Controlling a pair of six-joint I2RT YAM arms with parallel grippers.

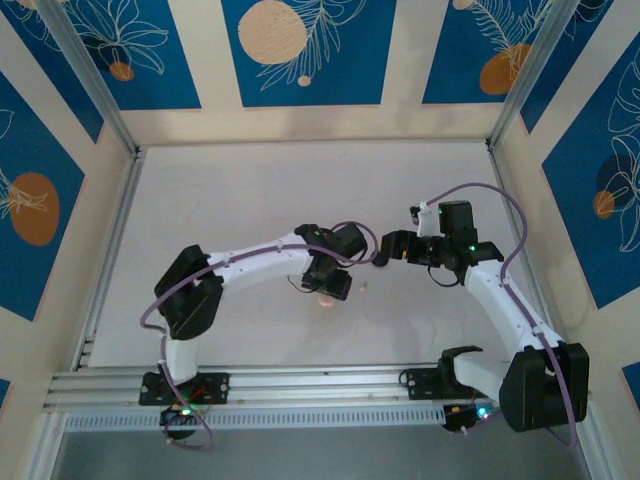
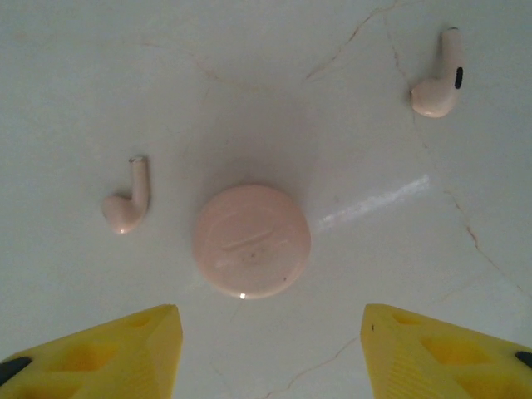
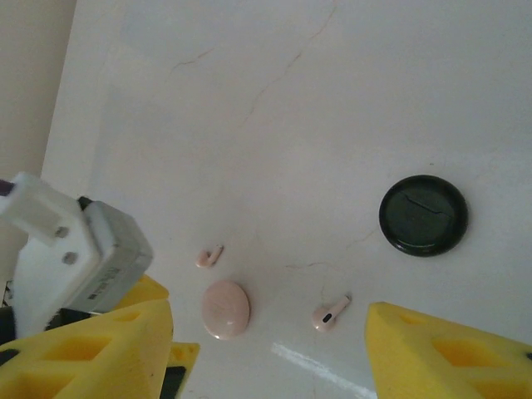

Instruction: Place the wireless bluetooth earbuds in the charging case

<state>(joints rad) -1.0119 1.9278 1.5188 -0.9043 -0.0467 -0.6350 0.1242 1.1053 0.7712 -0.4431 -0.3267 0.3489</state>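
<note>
Left hand [image 2: 270,320]: jaws spread wide, nothing between them, hanging over the pink case [image 2: 252,241] at mid-frame of its wrist view. The case looks shut and rests on the table [image 2: 249,75]. One pink earbud [image 2: 127,199] lies just left of the case, not touching it. The second pink earbud [image 2: 438,79] sits at upper right, well apart.

Right hand [image 3: 268,328]: likewise spread and empty. In its wrist view the black case [image 3: 424,214] sits at the right of frame and also looks shut; we cannot tell its contents.

Progress, as we judge it: early. Neither pink bud is seated yet. Left to do: open the pink case, pick up each bud, seat both.
</note>
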